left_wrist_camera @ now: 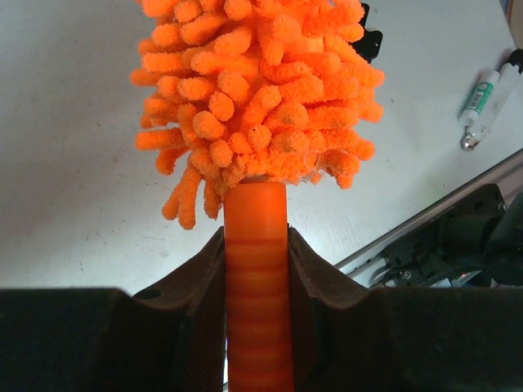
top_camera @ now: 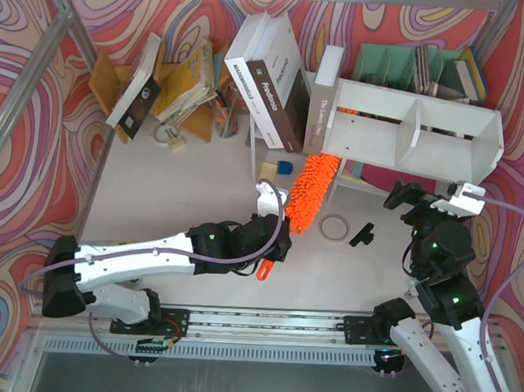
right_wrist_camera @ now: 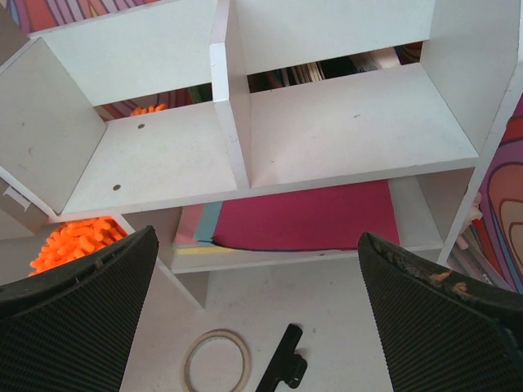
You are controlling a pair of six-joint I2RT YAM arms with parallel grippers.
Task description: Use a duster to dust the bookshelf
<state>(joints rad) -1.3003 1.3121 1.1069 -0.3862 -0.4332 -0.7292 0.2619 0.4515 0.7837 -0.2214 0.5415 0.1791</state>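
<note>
Top external: left gripper (top_camera: 275, 242) clamped on the duster (top_camera: 312, 192) handle, fluffy head just beside the bookshelf (top_camera: 406, 124) left end. Right wrist: right gripper (right_wrist_camera: 257, 241) spread wide, holding nothing, facing the 2 compartments.

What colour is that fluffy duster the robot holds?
The duster is bright orange, head and handle; clearest in the left wrist view.
</note>
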